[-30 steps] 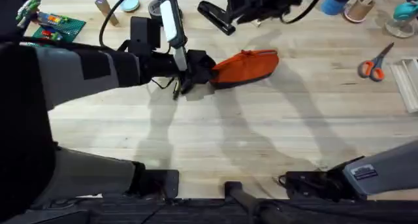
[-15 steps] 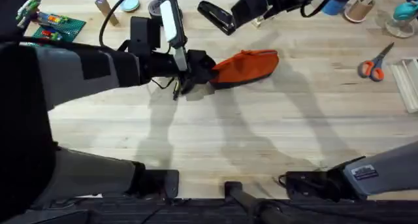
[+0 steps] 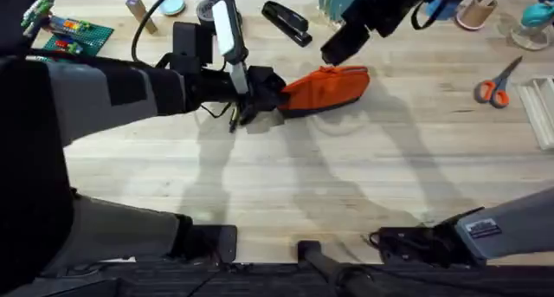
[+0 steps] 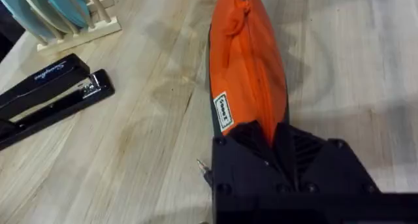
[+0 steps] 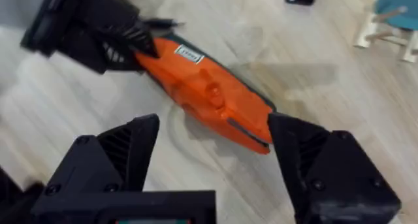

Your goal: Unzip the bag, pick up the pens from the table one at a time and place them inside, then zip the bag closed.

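1. Overhead view shows the right tool [image 3: 336, 48] coming in from the far edge of the table [image 3: 346, 184] over the last second; it now hangs just beyond the bag's [image 3: 326, 88] far end, at about 1 o'clock from the middle of the table.
2. Its fingers stand wide apart and hold nothing; in the right wrist view the bag [image 5: 208, 93] lies between and below the two open fingers [image 5: 130, 152], not yet touched.
3. Nothing else has shifted. The left tool [image 3: 260, 93] stays clamped on the bag's near-left end, and the bag lies where it did, slightly slanted, at roughly 12 o'clock from the table's middle.
4. Seen from the left wrist, the orange fabric runs straight out from the closed fingers [image 4: 287, 165], with the zipper line [image 4: 251, 74] along the top and the pull [image 4: 243, 3] seemingly at the far end, near the right tool.
5. By that reading, the left arm is anchoring the bag while the right one moves level toward it to catch the zipper pull, so the unzipping step is only beginning.
6. A thin dark stick [image 3: 234, 117] lies under the left tool at about 11 o'clock; it may be one of the pens, though that is hard to tell.
7. The black stapler [image 3: 286, 22] sits apart, beyond the bag at 12 o'clock.
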